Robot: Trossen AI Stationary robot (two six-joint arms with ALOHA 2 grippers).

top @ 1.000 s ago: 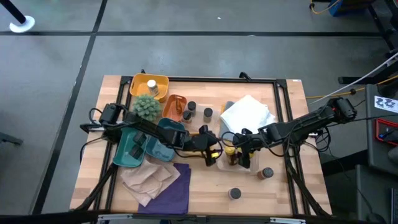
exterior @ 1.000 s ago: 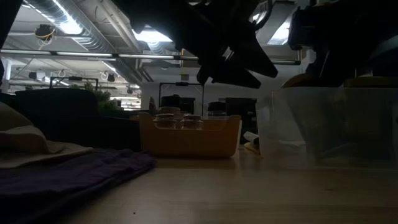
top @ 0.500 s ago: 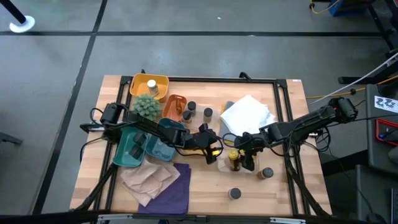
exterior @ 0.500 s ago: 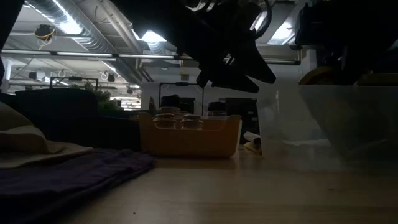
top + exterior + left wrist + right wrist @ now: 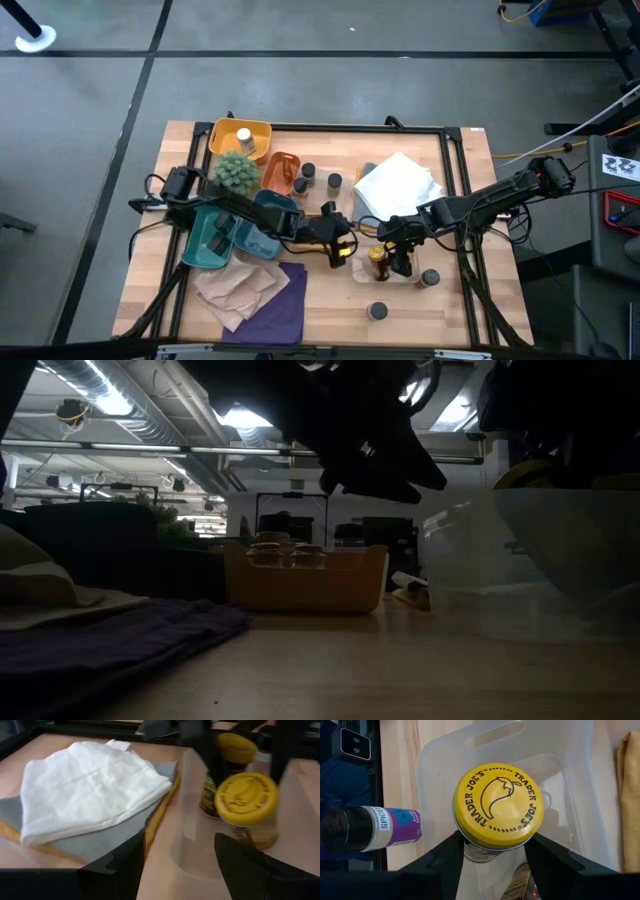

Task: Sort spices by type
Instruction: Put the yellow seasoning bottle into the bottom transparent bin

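Shifted toward the surface's near edge, the right claw is clenched on the tilted yellow-lidded glass spice jar, held directly above the clear plastic bin; the left claw is spread alongside.

floor: grey, dark seams | ceiling: ducts, strip lights | tabletop: pale wood
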